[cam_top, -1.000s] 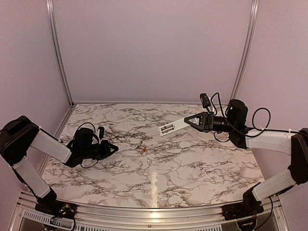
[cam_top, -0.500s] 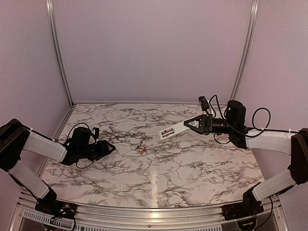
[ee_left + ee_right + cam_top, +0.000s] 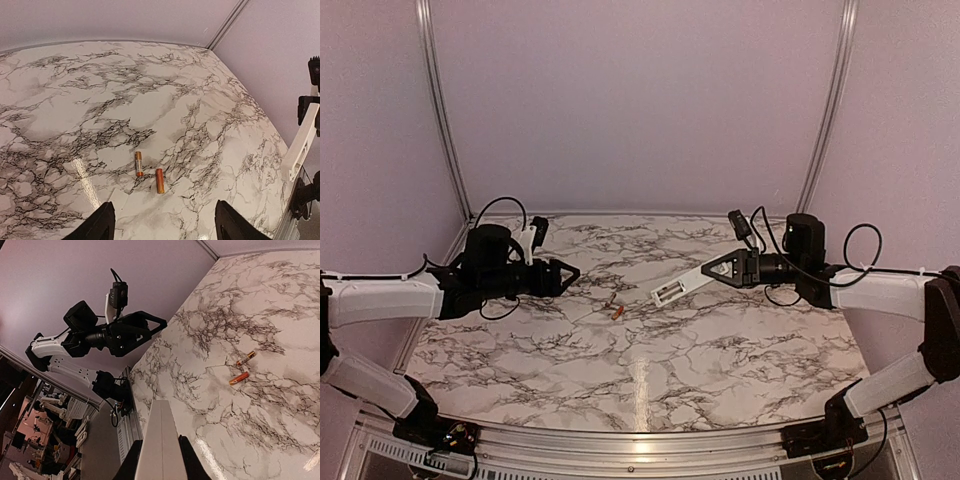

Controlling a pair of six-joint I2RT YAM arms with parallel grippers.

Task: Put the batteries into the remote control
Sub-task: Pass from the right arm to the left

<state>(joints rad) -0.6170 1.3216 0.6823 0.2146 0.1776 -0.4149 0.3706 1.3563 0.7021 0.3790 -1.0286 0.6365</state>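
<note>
The marble-patterned table (image 3: 740,360) fills the floor of a pale-walled booth, and both arms reach in over it from the sides. The left arm (image 3: 380,300) stretches in from the left and the right arm (image 3: 880,290) from the right, so their ends face each other across the middle. The left hand (image 3: 572,274) hangs above the table with its two fingers (image 3: 102,226) spread wide and nothing between them; in its own wrist view the two batteries show on the marble just beyond the gap. The right hand (image 3: 720,268) is closed tight on one end of the remote control (image 3: 680,285), a slim white bar held clear of the table, pointing out towards the left and tilted down a little, with a dark recess showing near its free end. The two batteries (image 3: 615,309) lie on the table near its middle, between the two hands and just left of the remote's free end in the overhead view. They are small orange cylinders, close together but apart, neither touched by any hand.
</note>
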